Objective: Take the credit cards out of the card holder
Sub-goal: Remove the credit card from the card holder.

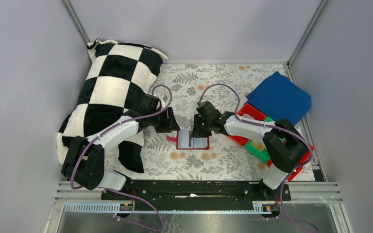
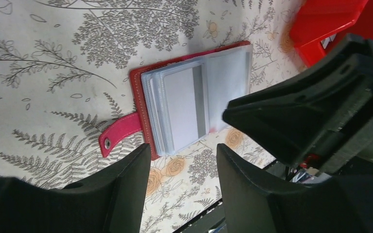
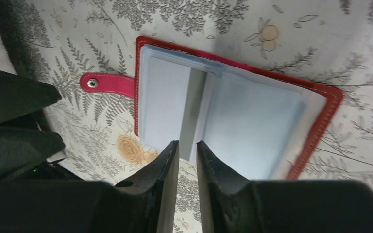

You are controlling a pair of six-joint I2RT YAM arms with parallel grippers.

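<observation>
The card holder [image 1: 193, 141] lies open and flat on the floral cloth, its red border [image 3: 321, 121] and snap tab [image 2: 119, 136] showing. The credit cards [image 2: 182, 109] sit stacked in its clear sleeves, the top one pale grey with a dark stripe [image 3: 194, 107]. My left gripper [image 2: 183, 153] hovers open at the holder's tab-side corner, only cloth between its fingers. My right gripper [image 3: 188, 144] stands at the holder's far edge, tips just at the striped card's edge. Its jaws are narrowly apart, with cloth visible through the gap. In the top view both grippers [image 1: 175, 127] [image 1: 200, 128] flank the holder's far side.
A black-and-white checkered pillow [image 1: 111, 92] fills the left side. At the right, red bins [image 1: 250, 114] with a green item [image 1: 260, 149] sit under a blue cloth [image 1: 279, 97]. The right arm's black body [image 2: 315, 111] looms close beside the left gripper.
</observation>
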